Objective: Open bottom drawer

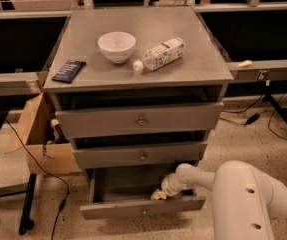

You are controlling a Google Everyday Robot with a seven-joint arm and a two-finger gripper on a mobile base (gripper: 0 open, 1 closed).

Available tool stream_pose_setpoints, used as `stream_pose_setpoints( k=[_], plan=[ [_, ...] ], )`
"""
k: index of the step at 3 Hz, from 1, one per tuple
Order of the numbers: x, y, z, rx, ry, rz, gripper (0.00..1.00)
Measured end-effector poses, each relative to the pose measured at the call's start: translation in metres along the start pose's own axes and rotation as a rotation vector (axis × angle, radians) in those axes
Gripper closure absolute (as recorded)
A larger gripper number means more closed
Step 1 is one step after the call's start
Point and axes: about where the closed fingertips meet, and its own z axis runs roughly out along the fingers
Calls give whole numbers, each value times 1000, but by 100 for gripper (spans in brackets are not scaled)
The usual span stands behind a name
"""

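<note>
The grey cabinet has three drawers. The bottom drawer [133,207] stands pulled out well past the middle drawer [142,156], and its inside shows from above. My white arm reaches in from the lower right. My gripper [159,194] sits at the right part of the bottom drawer, just above and behind its front panel. The top drawer [141,120] and middle drawer are each out only a little.
On the cabinet top [203,64] rest a white bowl [116,46], a plastic bottle on its side [160,55] and a dark flat packet [68,70]. An open cardboard box [38,136] stands at the cabinet's left. Cables lie on the speckled floor.
</note>
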Motion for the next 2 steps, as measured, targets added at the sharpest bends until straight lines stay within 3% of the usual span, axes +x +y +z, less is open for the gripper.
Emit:
stream_pose_setpoints(
  k=[1, 2],
  plan=[
    [5, -4, -4, 18, -2, -31, 1],
    [3, -6, -4, 18, -2, -31, 23]
  ],
)
